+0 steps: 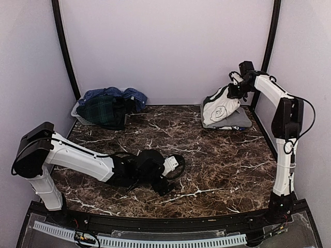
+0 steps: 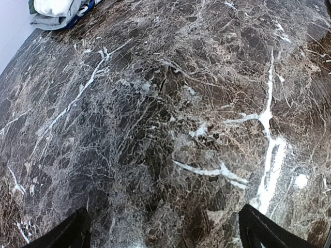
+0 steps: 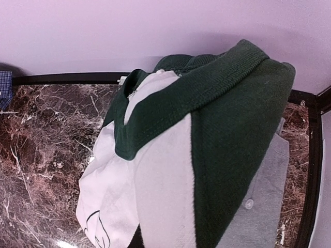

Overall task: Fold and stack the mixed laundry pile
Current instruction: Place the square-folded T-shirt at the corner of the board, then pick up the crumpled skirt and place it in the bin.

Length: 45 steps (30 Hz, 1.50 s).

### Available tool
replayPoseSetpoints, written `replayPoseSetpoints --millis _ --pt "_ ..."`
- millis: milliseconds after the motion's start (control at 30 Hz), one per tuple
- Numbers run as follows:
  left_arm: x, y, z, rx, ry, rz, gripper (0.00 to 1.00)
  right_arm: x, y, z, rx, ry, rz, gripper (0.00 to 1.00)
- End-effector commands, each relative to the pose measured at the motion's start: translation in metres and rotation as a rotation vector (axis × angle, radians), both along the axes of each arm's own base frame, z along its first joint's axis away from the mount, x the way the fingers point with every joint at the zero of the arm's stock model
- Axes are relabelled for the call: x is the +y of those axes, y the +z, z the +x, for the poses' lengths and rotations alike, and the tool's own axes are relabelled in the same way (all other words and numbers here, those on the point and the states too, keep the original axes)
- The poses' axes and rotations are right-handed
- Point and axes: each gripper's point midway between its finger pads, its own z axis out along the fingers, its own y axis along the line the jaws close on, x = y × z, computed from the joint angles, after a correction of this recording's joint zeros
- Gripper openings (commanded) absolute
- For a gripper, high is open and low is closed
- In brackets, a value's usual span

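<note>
Green ribbed knit fills part of the right wrist view and hides the right gripper's own fingers. Seen from above, its jaws are pinched on the white tee, which hangs below it with its lower part resting on a folded grey garment. The tee's print is a cartoon face. The left gripper hovers with jaws spread wide, only bare marble table beneath. Well beyond it, to its left, a basket holds the blue checked shirt and tartan shirt; a dark item beside them is hard to make out.
</note>
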Motion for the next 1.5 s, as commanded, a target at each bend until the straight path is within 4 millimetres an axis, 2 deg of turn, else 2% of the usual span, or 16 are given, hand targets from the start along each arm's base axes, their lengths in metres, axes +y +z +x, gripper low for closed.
replayPoseSetpoints --millis 0,133,233,300,500,733,867,933,1033,1133,1200,1233,1267,1300,1433,1467 --pt "-0.004 0.000 -0.001 0.014 -0.002 0.007 0.99 -0.019 0.032 0.018 -0.127 0.005 0.077 0.00" --pt "-0.003 -0.004 -0.001 0.020 0.006 0.021 0.99 -0.038 0.018 0.029 -0.138 -0.018 0.069 0.00" --pt "-0.001 -0.005 0.001 0.018 0.017 0.029 0.99 -0.038 0.004 0.037 -0.143 0.004 0.060 0.01" --pt "-0.002 -0.005 0.002 0.025 0.019 0.026 0.99 -0.057 -0.008 0.044 -0.139 -0.015 0.053 0.12" --pt "0.005 0.009 0.010 0.042 0.064 -0.012 0.99 -0.081 -0.035 0.059 -0.117 -0.084 -0.005 0.30" --pt "0.035 0.044 0.047 0.066 0.205 -0.128 0.99 -0.127 -0.023 0.061 -0.133 -0.241 -0.214 0.67" --pt "0.056 0.072 0.068 0.068 0.297 -0.198 0.99 -0.147 0.000 0.055 -0.157 -0.323 -0.274 0.80" --pt "0.070 0.080 0.080 0.086 0.360 -0.223 0.99 -0.149 0.017 0.051 -0.180 -0.338 -0.275 0.85" --pt "0.097 0.093 0.101 0.114 0.454 -0.248 0.99 -0.144 0.049 0.043 -0.225 -0.332 -0.239 0.96" --pt "0.124 0.124 0.120 0.095 0.540 -0.307 0.99 -0.127 0.075 0.033 -0.262 -0.303 -0.134 0.99" --pt "0.150 0.142 0.136 0.096 0.620 -0.325 0.99 -0.109 0.092 0.023 -0.276 -0.251 -0.038 0.99" --pt "0.164 0.159 0.150 0.084 0.665 -0.363 0.99 -0.100 0.099 0.019 -0.281 -0.223 0.005 0.99" --pt "0.174 0.166 0.154 0.084 0.687 -0.369 0.99 -0.091 0.106 0.013 -0.286 -0.196 0.042 0.99" --pt "0.187 0.185 0.165 0.061 0.716 -0.401 0.99 -0.083 0.105 0.008 -0.278 -0.177 0.068 0.99" --pt "0.233 0.234 0.193 -0.050 0.814 -0.415 0.99 -0.053 0.120 -0.014 -0.305 -0.105 0.129 0.99" --pt "0.242 0.236 0.197 -0.052 0.839 -0.405 0.99 -0.030 0.122 -0.021 -0.309 -0.060 0.143 0.99"
